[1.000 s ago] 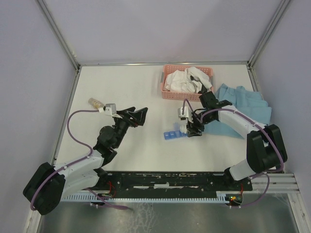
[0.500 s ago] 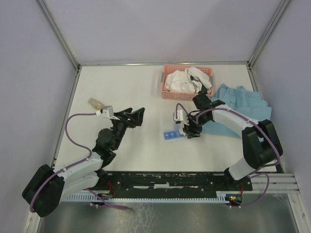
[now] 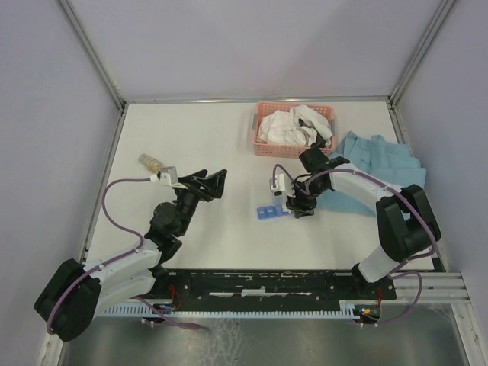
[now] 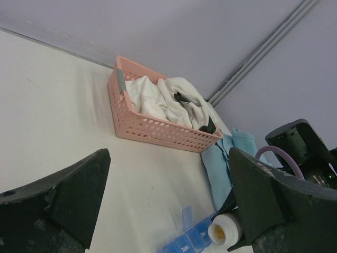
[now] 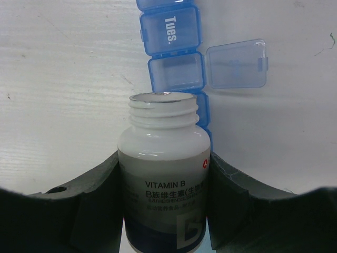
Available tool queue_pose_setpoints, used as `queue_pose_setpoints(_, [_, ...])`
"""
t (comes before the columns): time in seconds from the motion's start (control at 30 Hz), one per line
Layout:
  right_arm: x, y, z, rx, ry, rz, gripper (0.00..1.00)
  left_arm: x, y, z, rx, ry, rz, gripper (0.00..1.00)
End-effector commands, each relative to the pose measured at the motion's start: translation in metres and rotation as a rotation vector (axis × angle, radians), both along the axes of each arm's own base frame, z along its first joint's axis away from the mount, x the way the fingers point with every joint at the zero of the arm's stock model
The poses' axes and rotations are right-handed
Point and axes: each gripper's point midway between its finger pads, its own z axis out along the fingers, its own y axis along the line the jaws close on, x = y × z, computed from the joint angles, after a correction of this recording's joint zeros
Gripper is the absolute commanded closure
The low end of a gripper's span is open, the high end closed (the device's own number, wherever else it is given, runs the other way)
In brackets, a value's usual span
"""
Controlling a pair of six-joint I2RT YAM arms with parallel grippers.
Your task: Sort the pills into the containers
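Observation:
The blue pill-organiser strip (image 3: 268,211) lies mid-table. It also shows in the right wrist view (image 5: 174,52), with one lid (image 5: 234,63) flipped open over an empty compartment. My right gripper (image 3: 297,204) (image 5: 164,158) is shut on an uncapped white Vitamin B bottle (image 5: 163,174). The bottle is tilted and its mouth lies just short of the open compartment. In the left wrist view the bottle mouth (image 4: 224,232) shows yellow inside. My left gripper (image 3: 213,181) (image 4: 168,158) is open and empty, raised to the left of the strip.
A pink basket (image 3: 263,145) of white cloth stands at the back, also in the left wrist view (image 4: 158,132). A light blue cloth (image 3: 385,171) lies at the right. A small clear bottle (image 3: 149,161) with tan contents lies at the far left.
My right gripper has moved a little left with the bottle, closer over the organiser. My left arm shifted slightly left early on, then stayed still.

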Motion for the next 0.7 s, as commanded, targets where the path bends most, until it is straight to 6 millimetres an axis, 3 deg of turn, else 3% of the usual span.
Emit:
queue_pose_setpoints(0.0, [0.0129, 0.0055, 0.009, -0.016, -0.04, 0.002, 0.99, -0.0004, 0.0081, 0.0165, -0.026, -0.061, 0.038, 0.01])
queue_pose_setpoints(0.67, [0.0139, 0.0053, 0.0081, -0.085, -0.056, 0.009, 0.99, -0.0012, 0.0097, 0.0162, -0.028, -0.062, 0.042, 0.01])
